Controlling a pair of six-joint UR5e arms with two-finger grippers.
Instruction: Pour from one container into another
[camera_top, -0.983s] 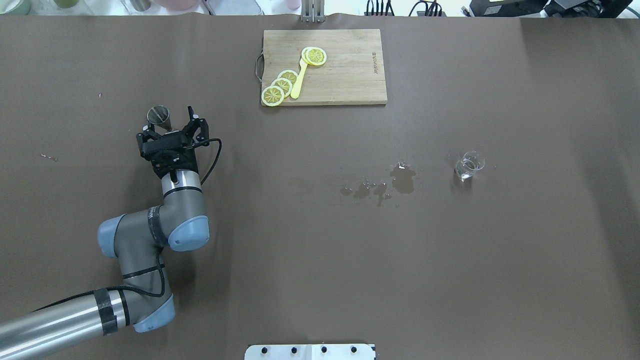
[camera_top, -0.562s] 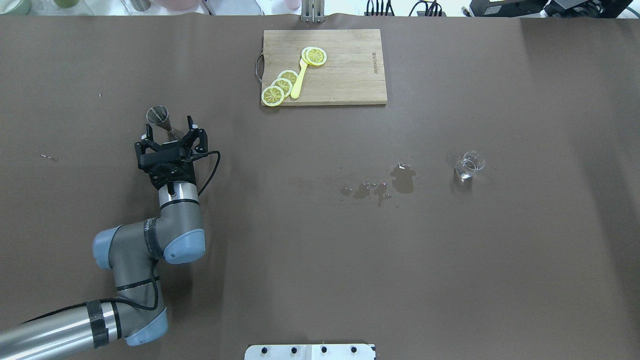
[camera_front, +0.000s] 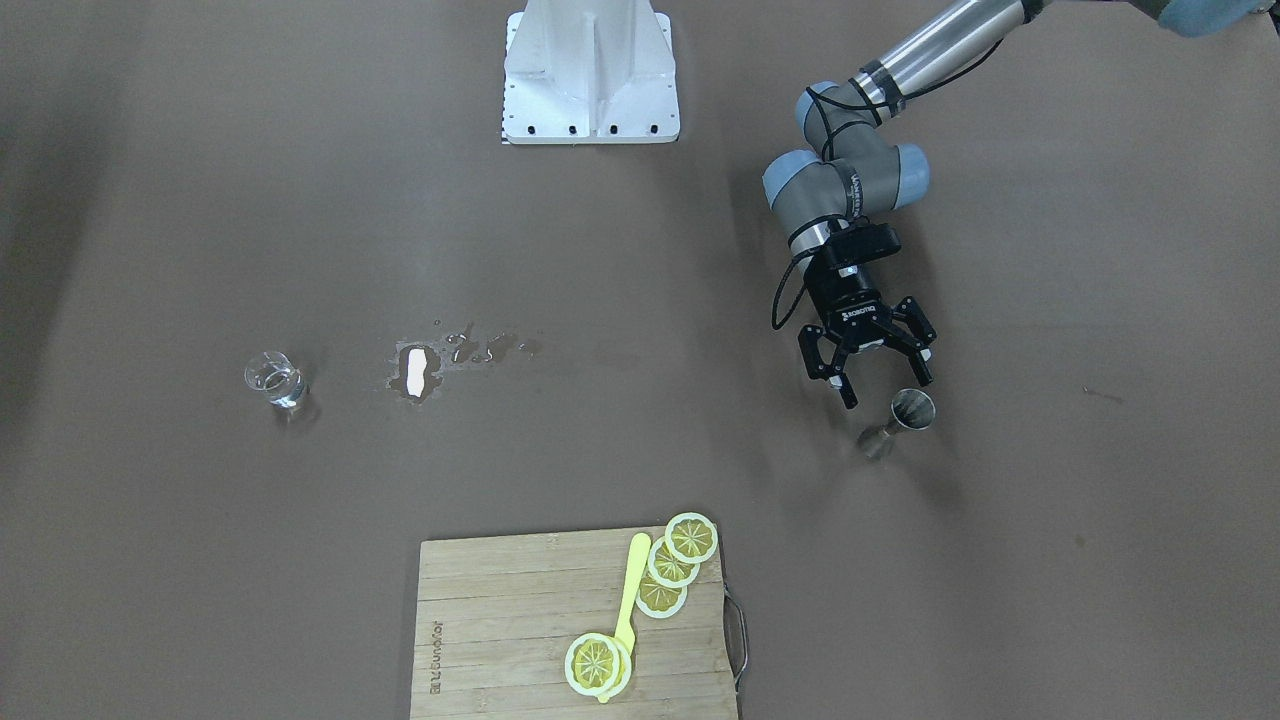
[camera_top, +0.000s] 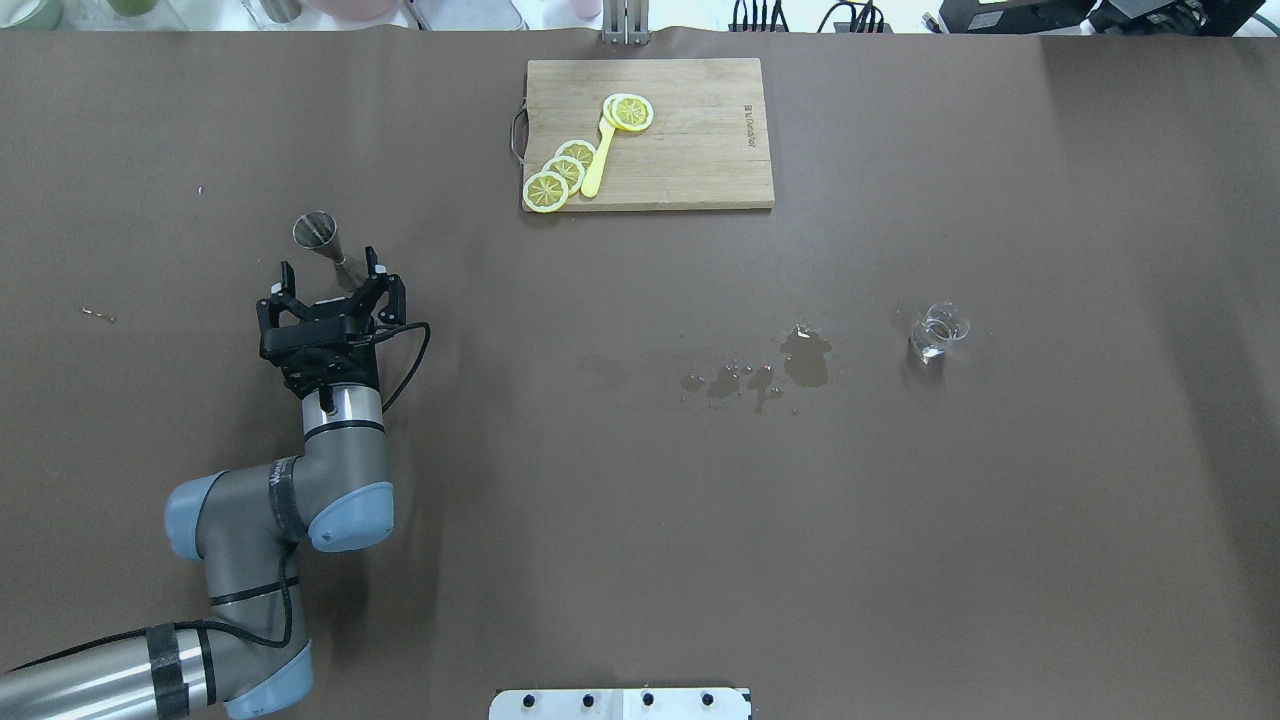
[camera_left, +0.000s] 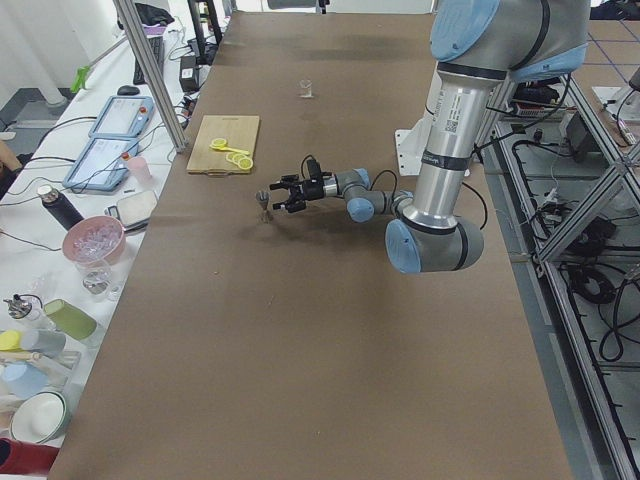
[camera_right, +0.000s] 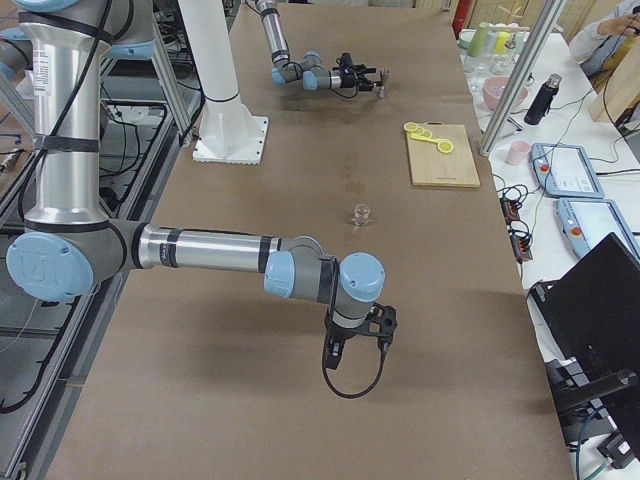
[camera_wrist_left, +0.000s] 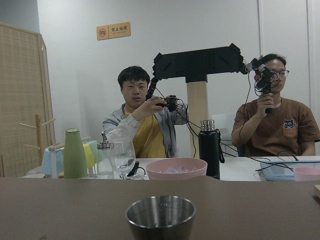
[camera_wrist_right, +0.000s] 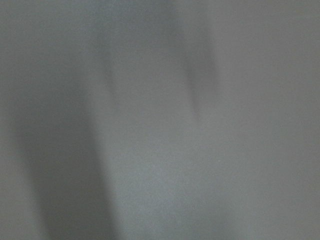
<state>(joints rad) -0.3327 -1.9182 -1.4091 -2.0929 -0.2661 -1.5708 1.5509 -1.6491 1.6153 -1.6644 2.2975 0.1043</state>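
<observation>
Clear glass (camera_top: 938, 332) is standing upright at 3 o'clock on the table (camera_top: 600, 520) in the overhead view, with nothing touching it. A wet patch (camera_top: 805, 358) is lying near its 9 o'clock. Jigger (camera_top: 322, 238) is standing upright well apart, toward the table's 9 o'clock. Left gripper (camera_front: 888, 388) is hovering at the jigger's 6 o'clock, jaws spread, grasping nothing. Right gripper (camera_right: 358, 335) is hanging low over the table, jaws spread, grasping nothing.

Staring closely at a blurred grey-brown surface (camera_wrist_right: 215, 170) and filling the frame with it, showing soft darker bands (camera_wrist_right: 60, 170) down the left side and upper middle.
</observation>
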